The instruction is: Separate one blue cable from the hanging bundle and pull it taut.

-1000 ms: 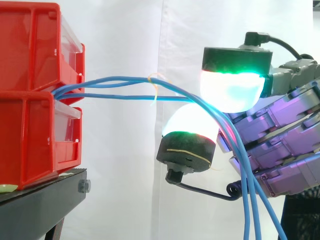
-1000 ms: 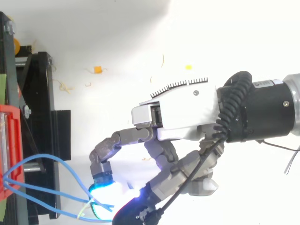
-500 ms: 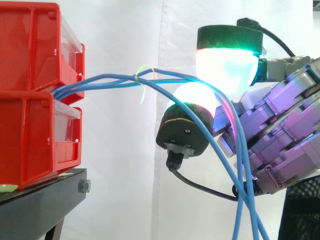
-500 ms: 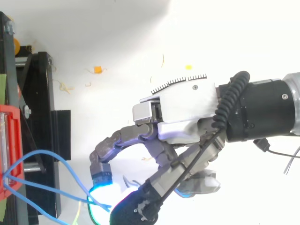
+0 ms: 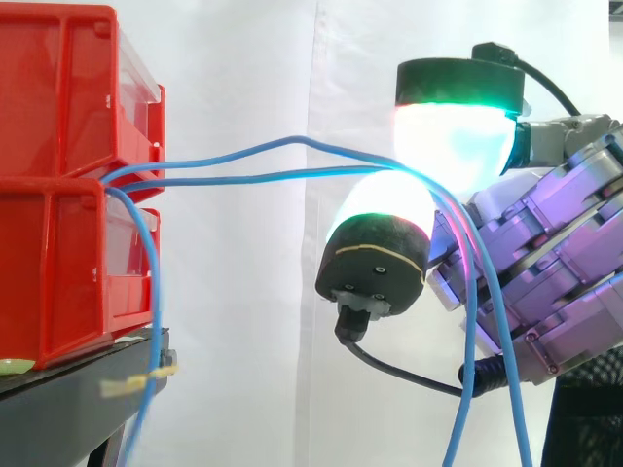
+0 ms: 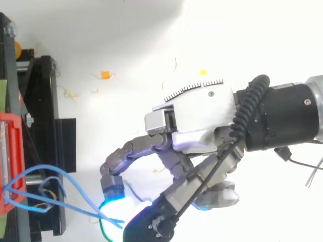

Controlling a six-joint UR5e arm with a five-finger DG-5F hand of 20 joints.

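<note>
Blue: two cables (image 5: pixel 292 175) run level from red bins (image 5: pixel 49 272) rightward into hand (image 5: pixel 545 272) | hand curled, pads (image 5: pixel 453 146) closed on both where they bend down | third cable (image 5: pixel 155 292) hangs apart beside bins | likely pull axis: rightward, away from bins

A white curtain (image 5: pixel 243 292) hangs behind, a vertical fold running down it; at left, stacked red bins (image 5: pixel 58 97) sit on a black stand (image 5: pixel 68 409); seen from above, the brightly lit white floor (image 6: pixel 126 40) carries an orange scrap (image 6: pixel 105 75), a yellow scrap (image 6: pixel 203 72) and thin strands.
</note>
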